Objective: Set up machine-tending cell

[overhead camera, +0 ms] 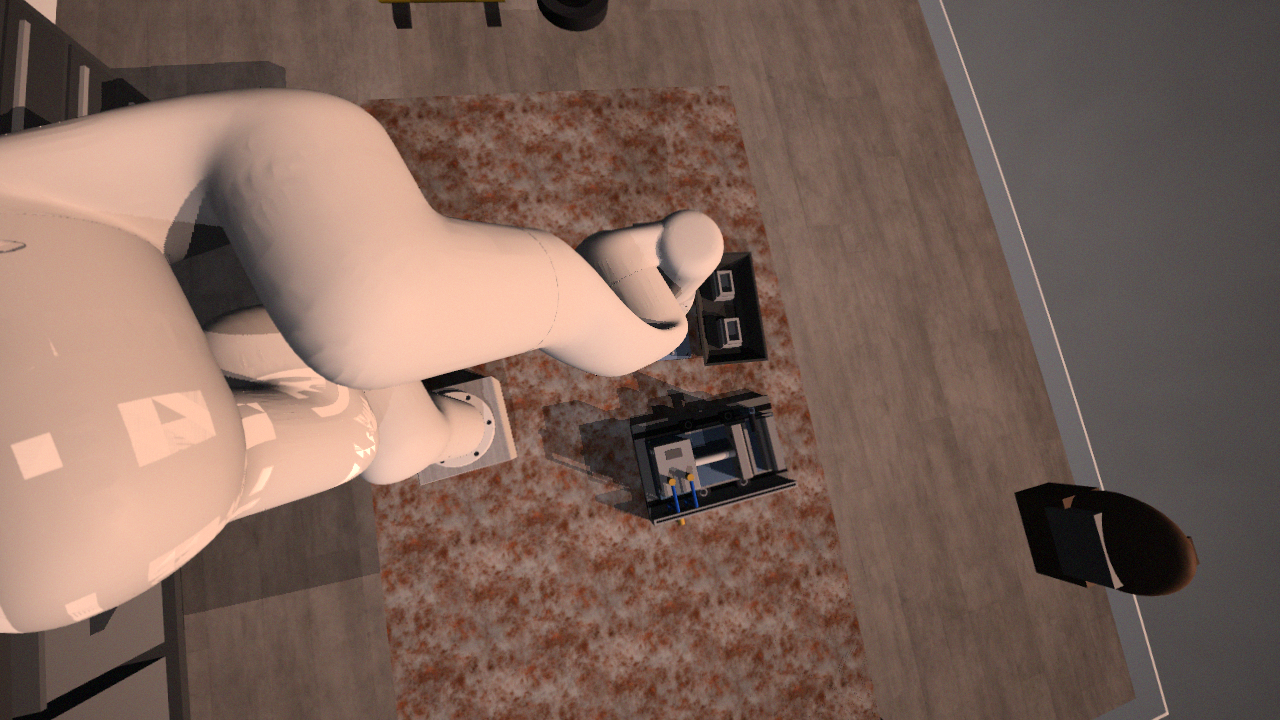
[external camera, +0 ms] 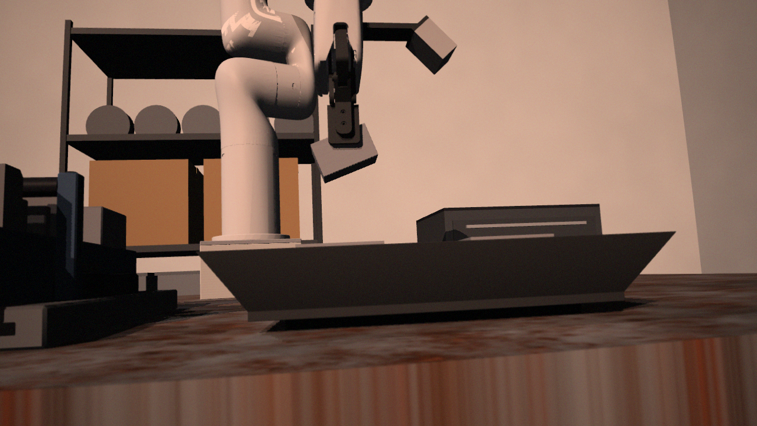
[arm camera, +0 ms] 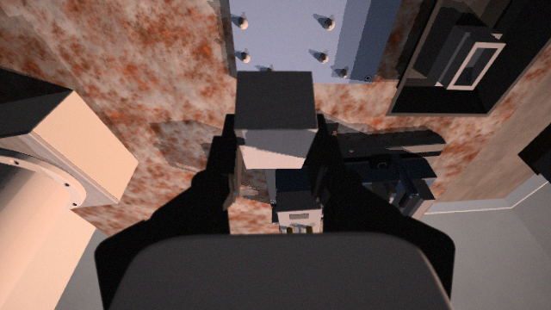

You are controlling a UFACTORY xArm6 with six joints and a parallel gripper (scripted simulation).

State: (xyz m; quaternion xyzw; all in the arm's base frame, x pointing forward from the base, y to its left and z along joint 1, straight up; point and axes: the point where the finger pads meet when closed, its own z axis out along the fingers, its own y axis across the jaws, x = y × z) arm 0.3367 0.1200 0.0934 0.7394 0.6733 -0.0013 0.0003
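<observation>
End effector (external camera: 343, 144) clamped on grey block (external camera: 343, 156), tilted, high above bench. Level block before lowering between infeed plate (arm camera: 284, 39) pins.

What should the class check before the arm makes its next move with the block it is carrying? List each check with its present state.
1. Claw shut on the grey block: ok.
2. Block level in the grip: not ok, it hangs tilted in the exterior view.
3. Block in the air clear of the outfeed tray: ok.
4. Bare stretch on the infeed plate among its pins: ok.
5. Two finished parts in the tray, pocket up: ok.
6. Vise opening free of any blank: cannot tell.
</observation>
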